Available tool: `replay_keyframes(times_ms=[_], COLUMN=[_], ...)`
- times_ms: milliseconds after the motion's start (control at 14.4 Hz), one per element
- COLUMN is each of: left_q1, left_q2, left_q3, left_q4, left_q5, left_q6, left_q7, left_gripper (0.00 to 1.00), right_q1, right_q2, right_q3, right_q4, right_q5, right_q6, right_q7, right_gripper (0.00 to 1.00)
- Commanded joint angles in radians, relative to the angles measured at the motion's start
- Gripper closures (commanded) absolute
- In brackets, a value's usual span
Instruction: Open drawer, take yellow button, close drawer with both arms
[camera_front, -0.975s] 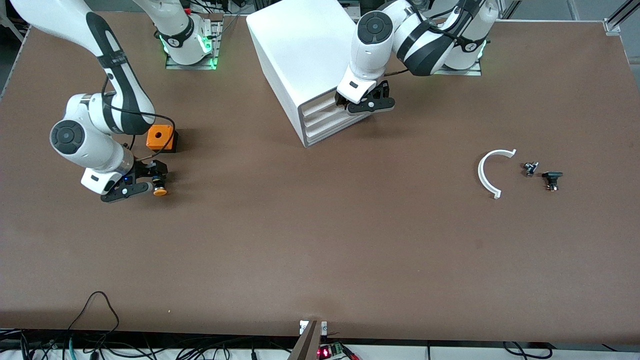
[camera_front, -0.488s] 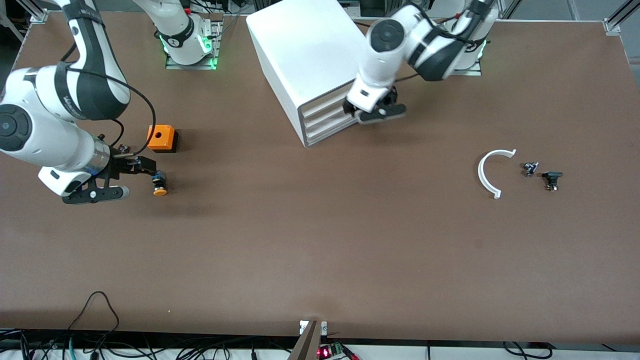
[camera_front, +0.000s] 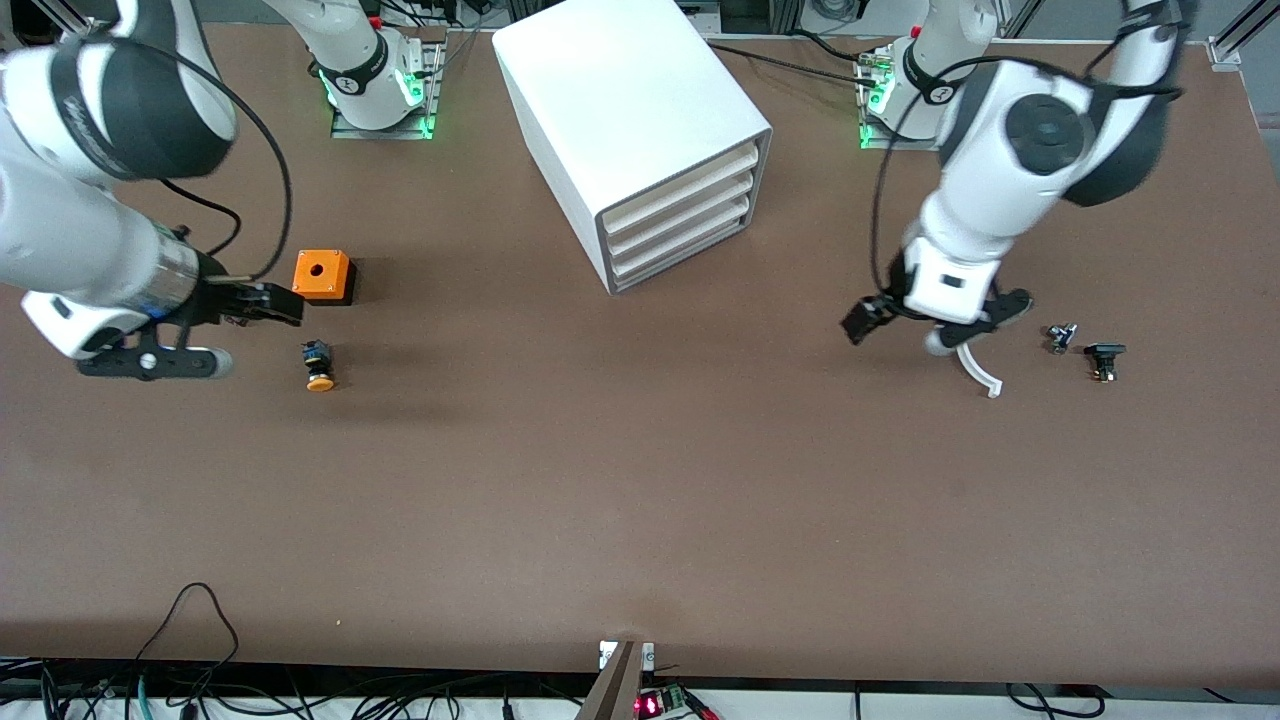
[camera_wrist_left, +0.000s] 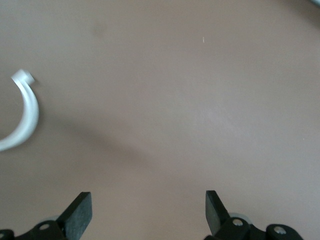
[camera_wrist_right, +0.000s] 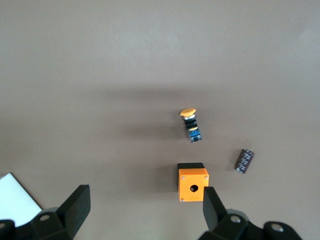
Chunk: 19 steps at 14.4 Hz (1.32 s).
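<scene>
The white cabinet (camera_front: 630, 110) stands with all its drawers pushed in; the uppermost drawer (camera_front: 682, 182) sits flush with the front. The orange-capped button (camera_front: 319, 366) lies on its side on the table, nearer to the front camera than the orange cube (camera_front: 323, 276). It also shows in the right wrist view (camera_wrist_right: 191, 123). My right gripper (camera_front: 255, 305) is open and empty in the air beside the cube (camera_wrist_right: 193, 184); it also shows in its own wrist view (camera_wrist_right: 145, 207). My left gripper (camera_front: 935, 325) is open and empty over a white arc piece (camera_front: 982, 375); its own wrist view (camera_wrist_left: 147, 212) shows only bare table between the fingers.
A small black cylinder (camera_wrist_right: 244, 161) lies beside the cube. The white arc (camera_wrist_left: 27, 115) lies toward the left arm's end of the table, with two small dark parts (camera_front: 1062, 336) (camera_front: 1104, 358) beside it. A corner of the cabinet (camera_wrist_right: 15, 200) shows in the right wrist view.
My left gripper left the cabinet's front and swung toward the left arm's end, over the white arc. My right gripper drew back and up from the button; the button stays on the table.
</scene>
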Motion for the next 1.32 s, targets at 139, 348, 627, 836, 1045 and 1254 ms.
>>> replay_keyframes(times_ms=[139, 348, 627, 836, 1045, 1254], left_q1=[-0.018, -0.018, -0.018, -0.024, -0.017, -0.017], left_q2=[-0.069, -0.07, -0.069, -0.06, -0.057, -0.055], left_q3=[0.143, 0.207, 0.231, 0.221, 0.231, 0.232], left_q4=[0.202, 0.331, 0.363, 0.378, 0.378, 0.379], left_q5=[-0.023, -0.021, -0.021, -0.017, -0.004, -0.003], left_q6=[-0.331, -0.506, -0.574, -0.577, -0.592, -0.594], left_q7=[0.298, 0.45, 0.463, 0.486, 0.665, 0.698], left_gripper=[0.0, 0.0, 0.0, 0.0, 0.0, 0.0], right_q1=[-0.015, -0.015, -0.015, -0.015, -0.008, -0.009], right_q2=[-0.083, -0.131, -0.21, -0.218, -0.232, -0.263], right_q3=[-0.086, -0.131, -0.199, -0.208, -0.212, -0.233], right_q4=[0.002, -0.012, -0.054, -0.064, -0.12, -0.197], right_q5=[-0.006, -0.004, -0.001, -0.001, 0.003, 0.005], right_q6=[-0.064, -0.107, -0.129, -0.136, -0.118, -0.043], right_q7=[0.01, 0.018, -0.046, -0.103, -0.091, -0.092], right_gripper=[0.0, 0.0, 0.0, 0.0, 0.0, 0.0])
